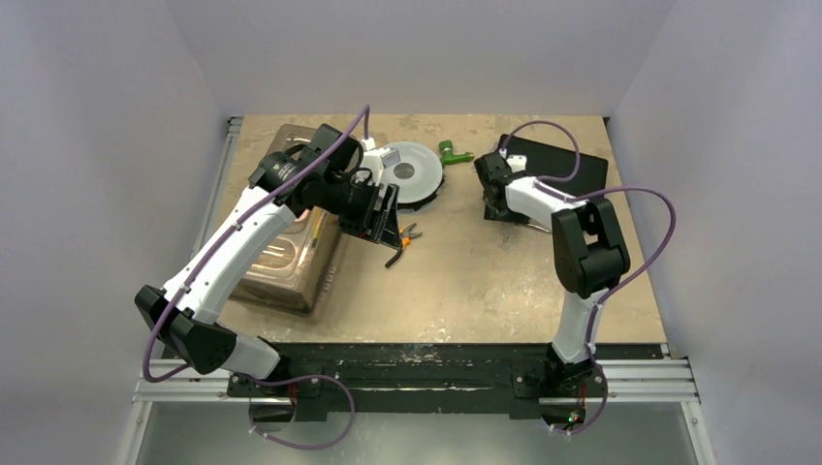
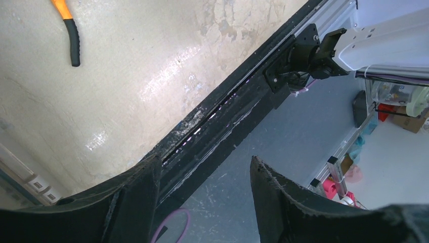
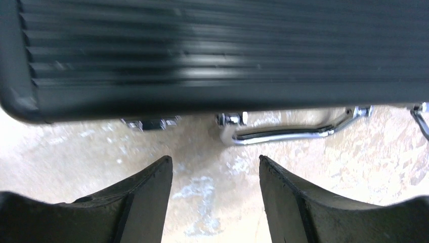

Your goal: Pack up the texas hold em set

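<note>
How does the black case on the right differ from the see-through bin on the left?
The case is black and opaque; the bin is clear, so you see through its walls. The case lies flat with its lid shut; the bin looks deeper and bigger in the top view. The case has a chrome handle; no handle shows on the bin. Both are rectangular and rest on the table.
</note>
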Motion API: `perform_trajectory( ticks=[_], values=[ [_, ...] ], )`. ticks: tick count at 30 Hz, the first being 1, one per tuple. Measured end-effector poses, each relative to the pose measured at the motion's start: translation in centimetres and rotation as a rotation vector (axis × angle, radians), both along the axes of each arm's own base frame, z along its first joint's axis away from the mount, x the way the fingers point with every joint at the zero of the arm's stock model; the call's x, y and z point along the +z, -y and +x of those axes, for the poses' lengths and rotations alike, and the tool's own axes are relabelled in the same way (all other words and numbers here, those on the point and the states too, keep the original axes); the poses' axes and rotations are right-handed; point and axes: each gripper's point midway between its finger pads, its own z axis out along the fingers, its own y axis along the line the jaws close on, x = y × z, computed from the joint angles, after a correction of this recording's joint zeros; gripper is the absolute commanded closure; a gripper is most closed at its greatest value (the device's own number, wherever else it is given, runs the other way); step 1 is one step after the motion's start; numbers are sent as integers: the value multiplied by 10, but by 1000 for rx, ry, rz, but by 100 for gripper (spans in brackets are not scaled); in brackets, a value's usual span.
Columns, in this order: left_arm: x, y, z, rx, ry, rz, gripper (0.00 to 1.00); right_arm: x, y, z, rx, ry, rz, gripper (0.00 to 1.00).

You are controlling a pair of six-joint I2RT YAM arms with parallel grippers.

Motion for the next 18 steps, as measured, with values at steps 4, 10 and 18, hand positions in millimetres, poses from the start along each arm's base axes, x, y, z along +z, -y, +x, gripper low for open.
perform_trajectory(
  ticks=[4, 10, 18],
  values=[
    [0, 0, 0, 0, 0, 0, 37, 4, -1, -14, 35, -16, 27, 37],
    [0, 0, 0, -1, -1, -1, 37, 28, -34, 5, 127, 52, 182, 51],
    [0, 0, 0, 0, -1, 0, 37, 33, -64, 32, 194, 103, 295, 82]
  ],
)
